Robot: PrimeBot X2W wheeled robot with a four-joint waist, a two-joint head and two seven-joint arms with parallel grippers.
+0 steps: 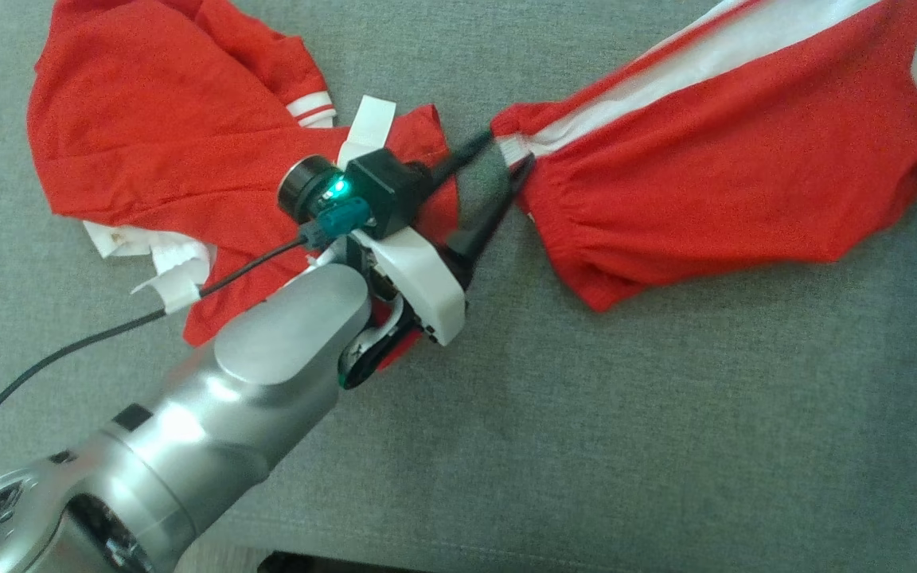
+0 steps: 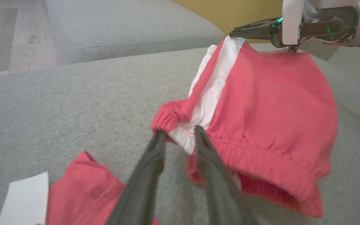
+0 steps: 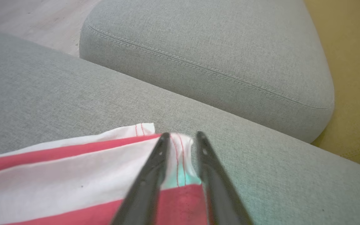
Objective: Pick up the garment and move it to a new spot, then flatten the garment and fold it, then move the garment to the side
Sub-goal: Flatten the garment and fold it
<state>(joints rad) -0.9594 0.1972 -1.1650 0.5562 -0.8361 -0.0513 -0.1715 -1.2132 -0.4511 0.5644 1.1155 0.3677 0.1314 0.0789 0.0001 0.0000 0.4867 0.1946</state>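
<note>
Sharing one grey sofa (image 1: 665,398) — one red shirt (image 1: 148,127), one pair of shorts (image 1: 705,159).

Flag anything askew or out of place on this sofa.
The red shorts sit skewed and puckered, waistband bunched, not flat. A second red garment sits crumpled at the head view's upper left, partly under the left arm. Nothing torn or spilled.

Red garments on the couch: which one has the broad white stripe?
The shorts on the right, with the left gripper at their waistband; the crumpled shirt on the left shows no such stripe.
</note>
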